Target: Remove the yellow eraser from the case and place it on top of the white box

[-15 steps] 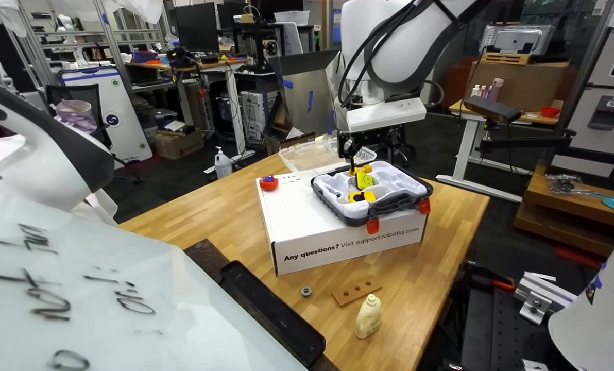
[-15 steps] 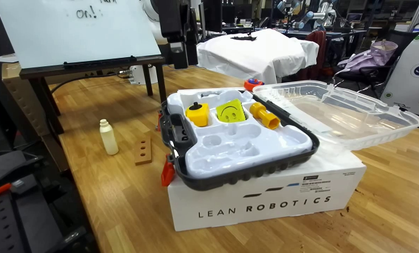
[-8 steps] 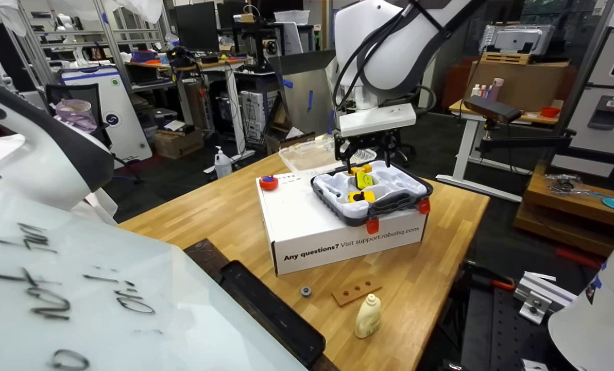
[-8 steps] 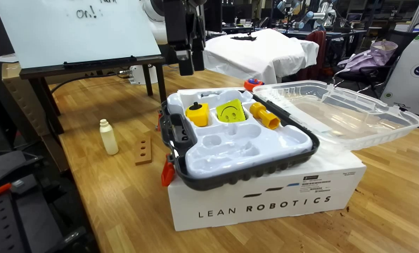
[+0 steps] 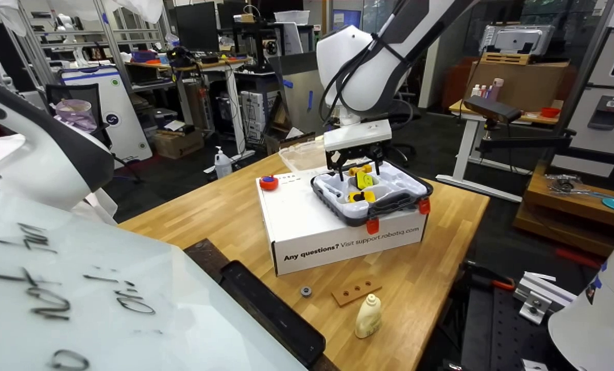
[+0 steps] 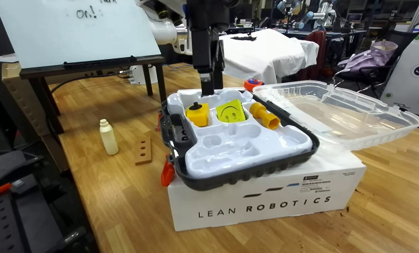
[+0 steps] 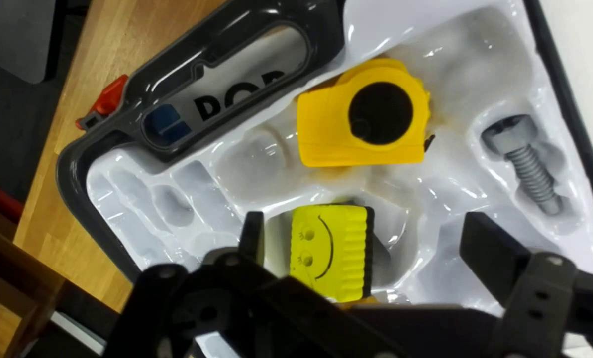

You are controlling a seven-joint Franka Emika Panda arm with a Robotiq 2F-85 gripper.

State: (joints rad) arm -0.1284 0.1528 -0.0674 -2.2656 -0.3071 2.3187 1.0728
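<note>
Over the case, the pincer gapes wide, gripping nothing; the yellow eraser sits in the case beneath it, in the wrist view between the fingers but nearer that view's left one; a centring shift seems due before descending.

You were in a robotics lab: past the edges of the desk stood robot arms, a monitor and metal framing; a scrawled whiteboard stood by one edge, and the white box read LEAN ROBOTICS.
</note>
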